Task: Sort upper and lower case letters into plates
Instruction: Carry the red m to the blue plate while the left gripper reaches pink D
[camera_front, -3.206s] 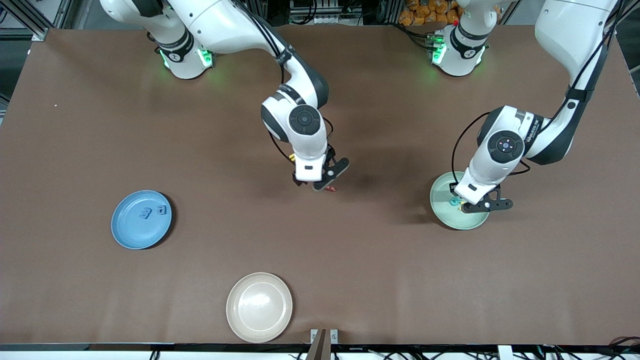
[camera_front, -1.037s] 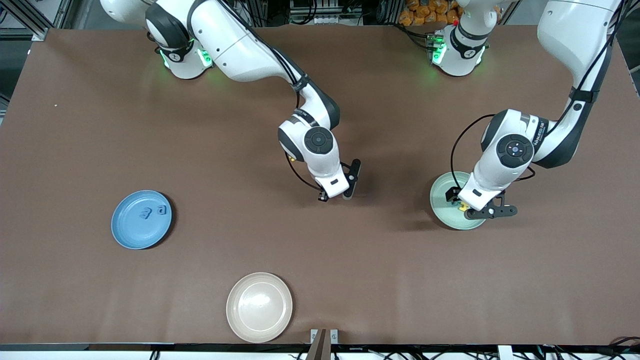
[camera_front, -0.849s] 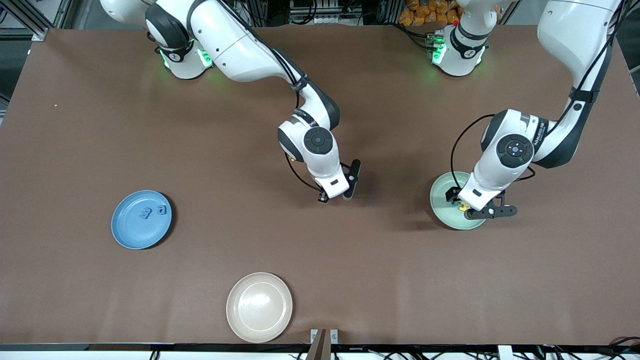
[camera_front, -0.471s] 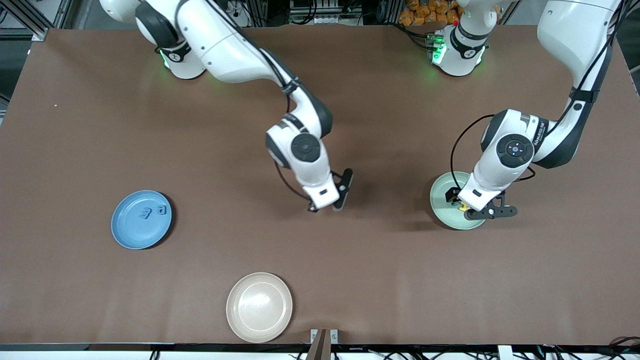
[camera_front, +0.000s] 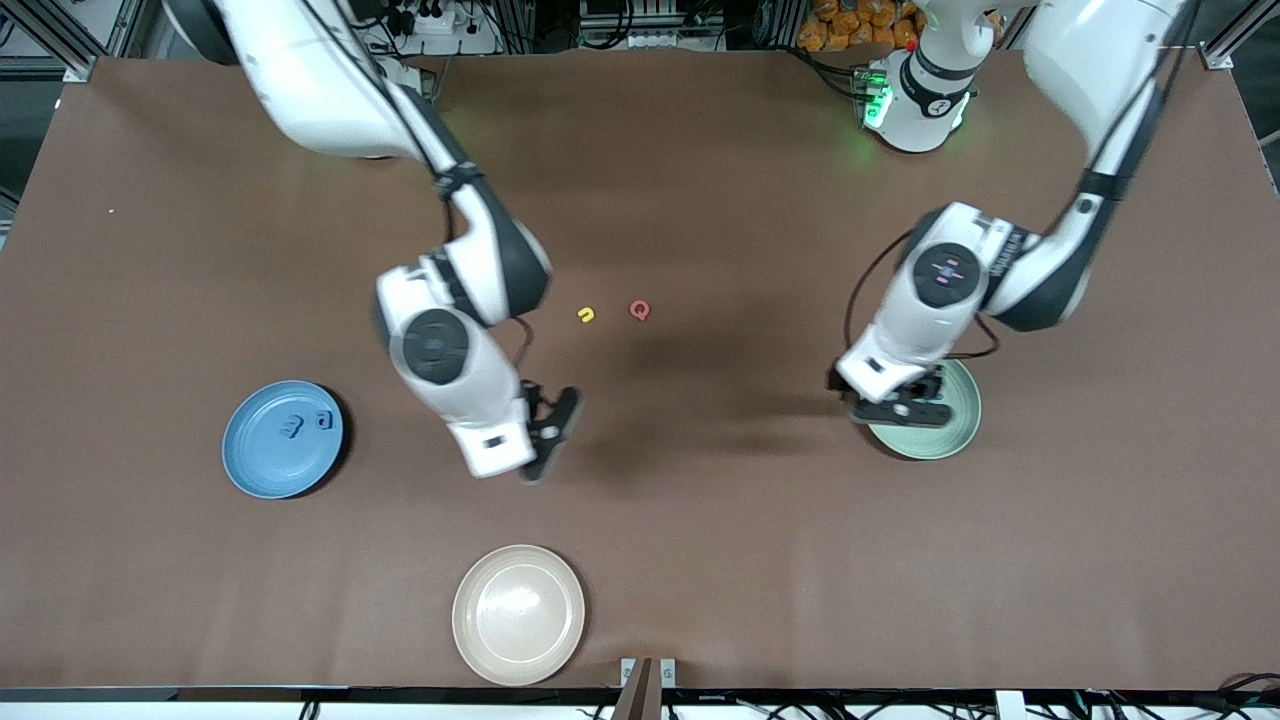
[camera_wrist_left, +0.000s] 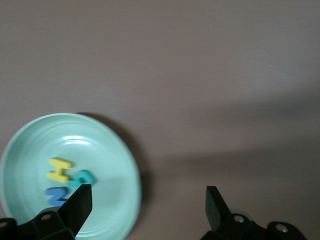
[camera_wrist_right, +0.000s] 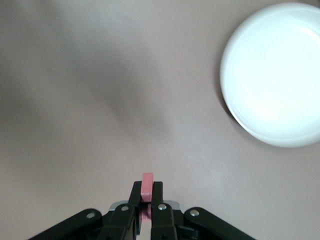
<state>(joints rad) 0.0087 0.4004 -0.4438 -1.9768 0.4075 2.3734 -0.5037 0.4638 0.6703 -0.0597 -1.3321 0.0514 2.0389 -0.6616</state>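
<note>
My right gripper is shut on a small red letter and holds it over bare table, between the blue plate and two loose letters. Those letters, one yellow and one red, lie mid-table. The blue plate holds two blue letters. My left gripper is open and empty over the rim of the mint green plate. In the left wrist view that plate holds a yellow, a teal and a blue letter beside my left gripper.
A beige-cream plate with nothing on it sits near the table's front edge, nearer the front camera than my right gripper. It also shows in the right wrist view.
My right arm swung away from the table's middle toward the blue plate with the red letter, uncovering the yellow and red letters. My left gripper shifted from over the mint plate's middle to its rim.
</note>
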